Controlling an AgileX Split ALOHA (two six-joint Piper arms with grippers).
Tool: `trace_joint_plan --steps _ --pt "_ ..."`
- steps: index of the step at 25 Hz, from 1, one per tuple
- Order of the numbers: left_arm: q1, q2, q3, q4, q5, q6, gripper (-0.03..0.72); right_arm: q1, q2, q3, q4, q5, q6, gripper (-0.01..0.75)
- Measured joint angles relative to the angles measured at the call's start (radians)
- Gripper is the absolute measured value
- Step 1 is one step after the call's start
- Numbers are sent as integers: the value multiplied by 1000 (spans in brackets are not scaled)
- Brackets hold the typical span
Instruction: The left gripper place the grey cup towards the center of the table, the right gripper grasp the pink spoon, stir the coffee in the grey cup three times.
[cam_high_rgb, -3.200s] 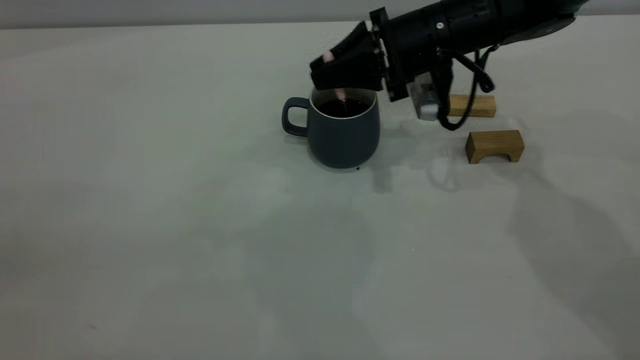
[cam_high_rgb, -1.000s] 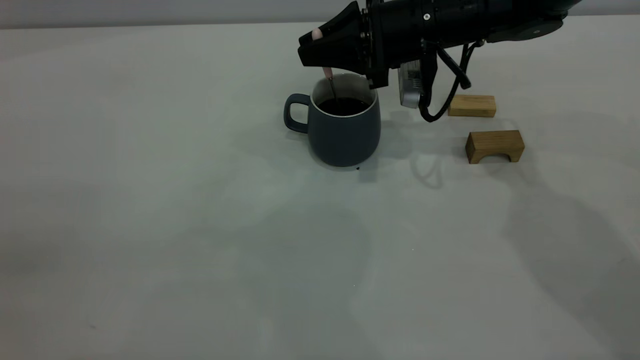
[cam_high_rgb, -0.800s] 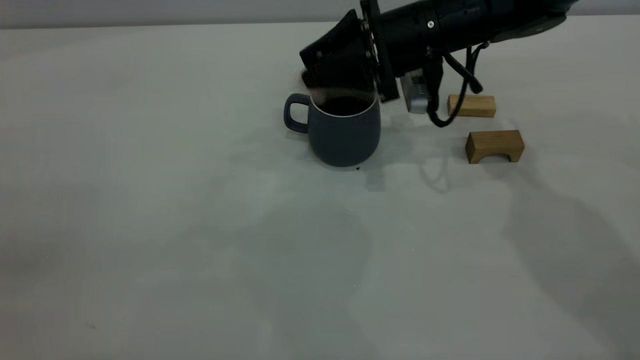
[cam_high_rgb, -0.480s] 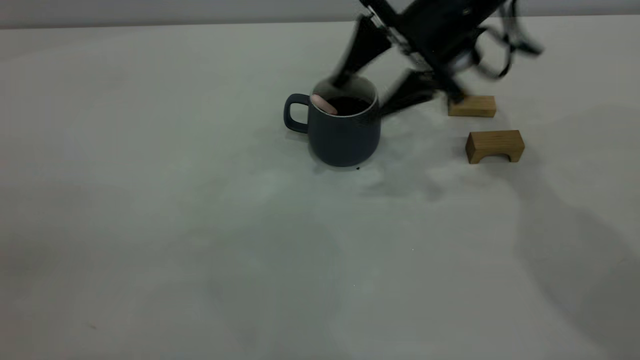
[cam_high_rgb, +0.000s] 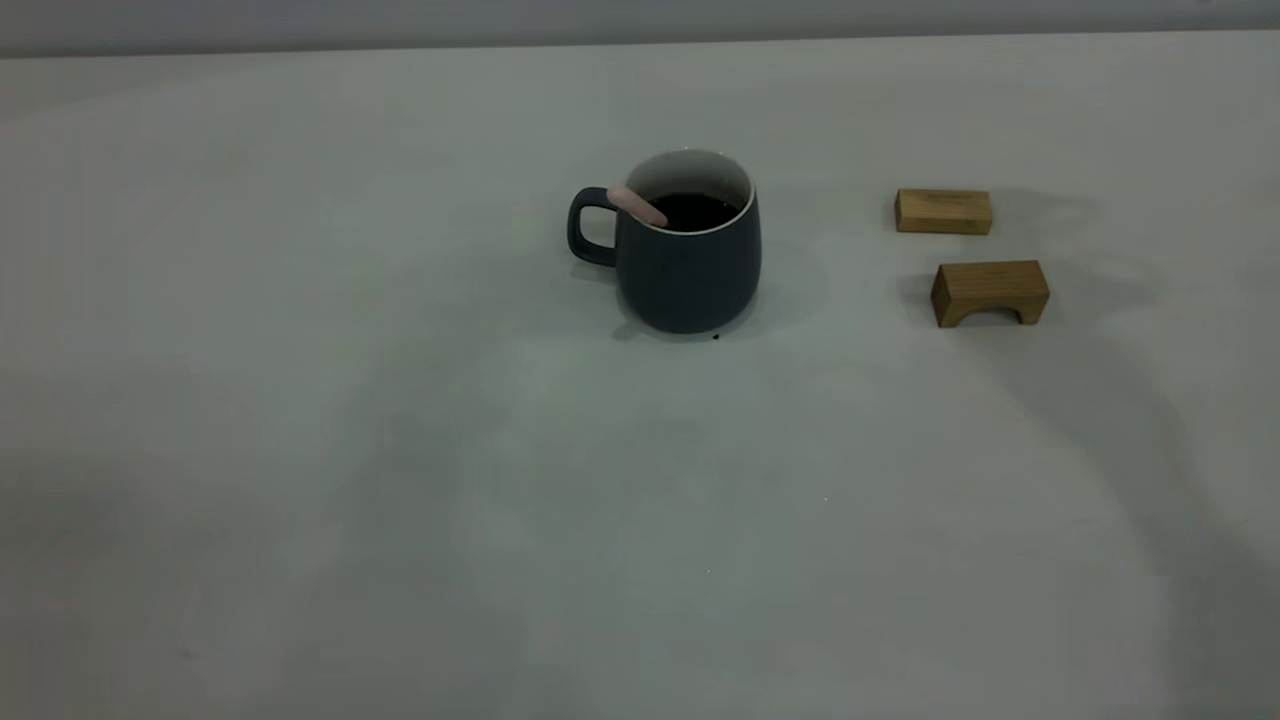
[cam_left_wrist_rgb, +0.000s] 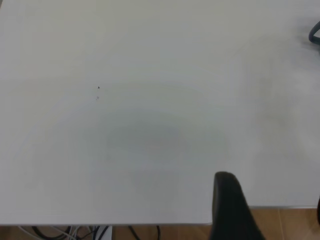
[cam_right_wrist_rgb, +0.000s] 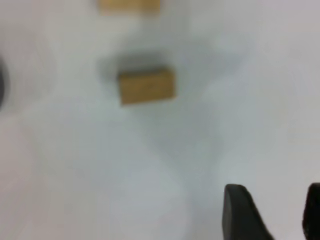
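The grey cup (cam_high_rgb: 685, 265) stands upright near the middle of the table (cam_high_rgb: 400, 450), its handle pointing left, with dark coffee (cam_high_rgb: 698, 211) inside. The pink spoon (cam_high_rgb: 637, 205) leans in the cup, its pink handle resting on the rim above the cup's handle and its bowl hidden in the coffee. Neither arm shows in the exterior view. The right gripper (cam_right_wrist_rgb: 275, 212) hovers open over bare table beside the wooden blocks, holding nothing. The left gripper (cam_left_wrist_rgb: 272, 210) hangs open above the table's edge, far from the cup.
Two tan wooden blocks lie right of the cup: a flat one (cam_high_rgb: 943, 211) and an arched one (cam_high_rgb: 990, 292). The right wrist view also shows the arched block (cam_right_wrist_rgb: 146, 86). Past the table edge, the left wrist view shows wooden floor (cam_left_wrist_rgb: 280, 220) and cables.
The right gripper opened and let go of the pink spoon, which now rests on the cup's rim. The right arm swung up and away to the right, out of the exterior view.
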Motion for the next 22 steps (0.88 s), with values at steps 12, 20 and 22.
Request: trace_joint_plan --steps 12,20,22 --pt "0 0 0 0 0 0 482 1 -485 1 -50 31 -279 210" --pt "0 0 0 0 0 0 482 1 -819 128 81 31 -395 215" --pt "0 0 0 0 0 0 482 1 -931 215 82 31 -397 216"
